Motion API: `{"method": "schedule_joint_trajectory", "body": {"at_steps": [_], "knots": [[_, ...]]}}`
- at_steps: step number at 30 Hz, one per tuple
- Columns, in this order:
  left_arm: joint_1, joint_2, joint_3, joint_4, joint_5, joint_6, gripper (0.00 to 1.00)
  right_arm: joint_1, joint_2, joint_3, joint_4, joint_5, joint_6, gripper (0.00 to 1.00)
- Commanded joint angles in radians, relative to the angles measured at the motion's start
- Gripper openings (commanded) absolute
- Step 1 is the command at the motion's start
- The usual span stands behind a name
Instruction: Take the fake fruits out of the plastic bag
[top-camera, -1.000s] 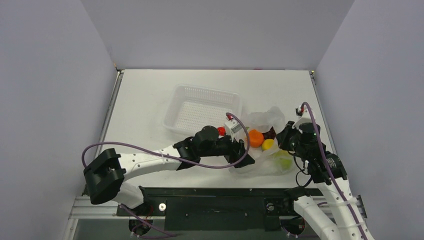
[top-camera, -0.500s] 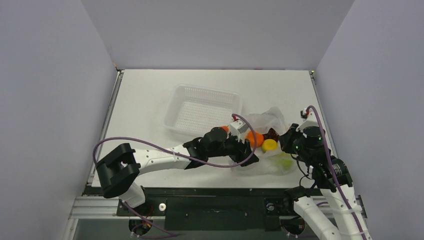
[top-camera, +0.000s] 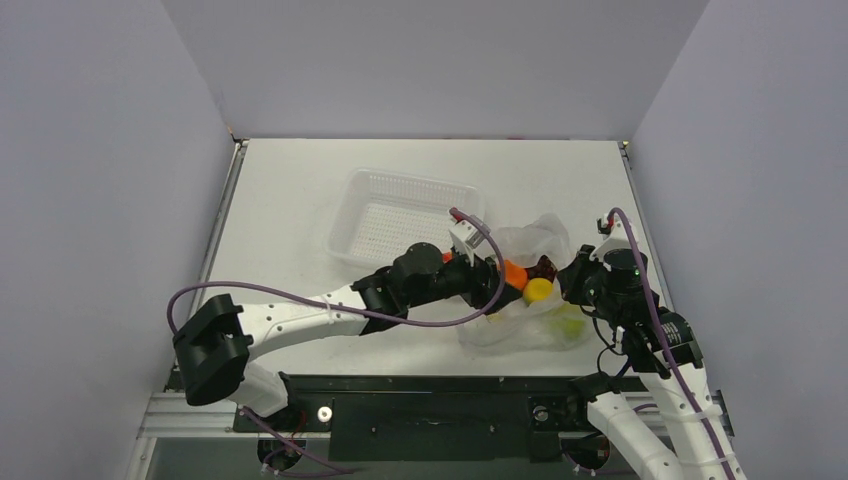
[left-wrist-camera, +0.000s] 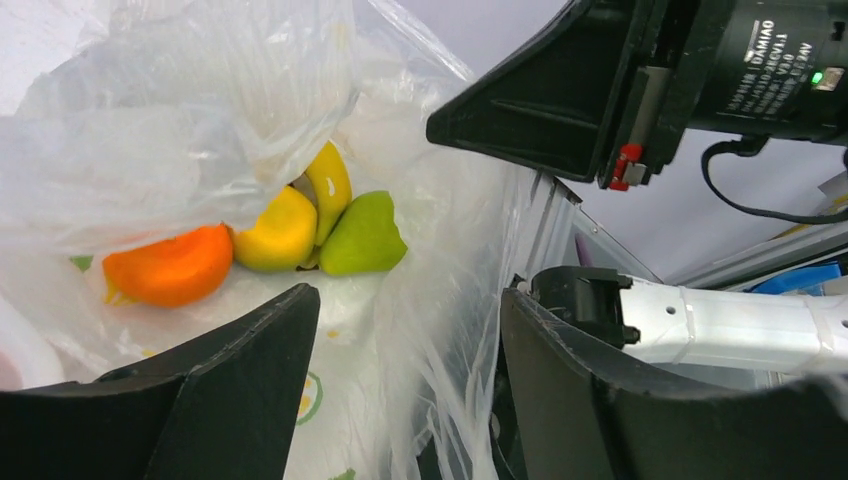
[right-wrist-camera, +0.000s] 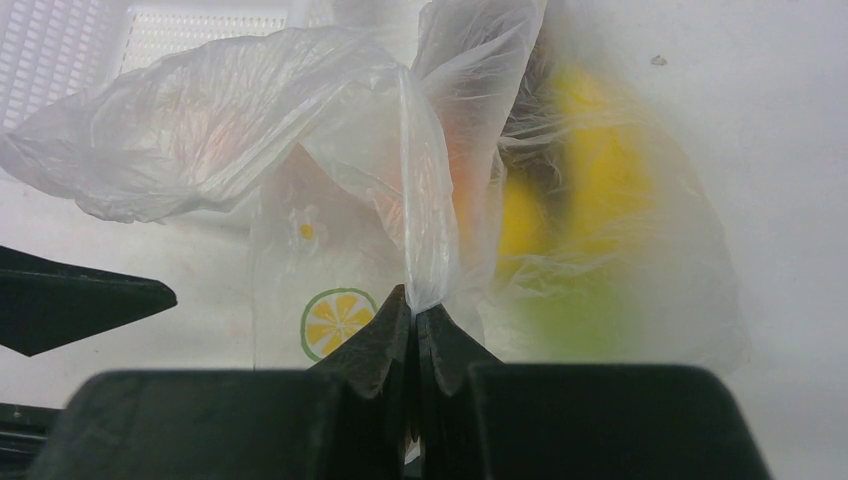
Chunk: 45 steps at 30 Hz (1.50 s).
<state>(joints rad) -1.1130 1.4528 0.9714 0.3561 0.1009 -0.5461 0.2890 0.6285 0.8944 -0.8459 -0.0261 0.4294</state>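
plastic bag (left-wrist-camera: 200, 110) holds orange (left-wrist-camera: 170, 265), pear (left-wrist-camera: 362, 237), banana (left-wrist-camera: 330, 185); right gripper (right-wrist-camera: 413, 320) pinches its fold, left gripper (left-wrist-camera: 408, 305) gapes wide.

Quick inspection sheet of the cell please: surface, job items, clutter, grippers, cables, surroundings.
Surface: white table, nothing spilled.
Job's things: plastic bag holds orange, small yellow fruit, banana, pear, grapes; none seen outside.
Clutter: white basket beside the bag, no fruit in it.
Grippers: left gripper open at the bag mouth; right gripper shut on a bag fold.
Cables: purple cables loop off both arms.
Surroundings: plain grey walls; metal rails and a dark front beam edge the table, a blue object beyond it.
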Motion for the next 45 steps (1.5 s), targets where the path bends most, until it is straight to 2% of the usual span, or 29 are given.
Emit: {"method": "schedule_joint_trajectory", "body": {"at_steps": [1, 7, 16, 20, 22, 26, 35, 45], "knots": [[-0.008, 0.077, 0.095, 0.011, -0.016, -0.007, 0.61, 0.003, 0.009, 0.019, 0.041, 0.003, -0.01, 0.0], [-0.003, 0.188, 0.21, -0.11, -0.153, -0.02, 0.45, 0.004, 0.001, 0.006, 0.053, -0.004, -0.001, 0.0], [0.026, 0.351, 0.315, -0.149, -0.172, -0.08, 0.41, 0.004, -0.007, 0.008, 0.055, -0.007, 0.003, 0.0], [0.023, 0.427, 0.352, -0.181, -0.204, -0.068, 0.45, 0.004, -0.005, 0.005, 0.056, -0.004, 0.003, 0.0], [0.02, 0.464, 0.389, -0.227, -0.249, -0.034, 0.54, 0.003, -0.002, 0.003, 0.056, -0.005, 0.004, 0.0], [0.013, 0.545, 0.478, -0.336, -0.316, 0.029, 0.6, 0.003, -0.005, 0.001, 0.062, -0.005, 0.004, 0.0], [0.007, 0.654, 0.584, -0.437, -0.367, 0.084, 0.63, 0.003, -0.003, -0.009, 0.067, 0.0, 0.005, 0.0], [0.007, 0.8, 0.684, -0.51, -0.302, 0.099, 0.6, 0.004, 0.002, -0.021, 0.071, -0.012, 0.005, 0.0]]}}
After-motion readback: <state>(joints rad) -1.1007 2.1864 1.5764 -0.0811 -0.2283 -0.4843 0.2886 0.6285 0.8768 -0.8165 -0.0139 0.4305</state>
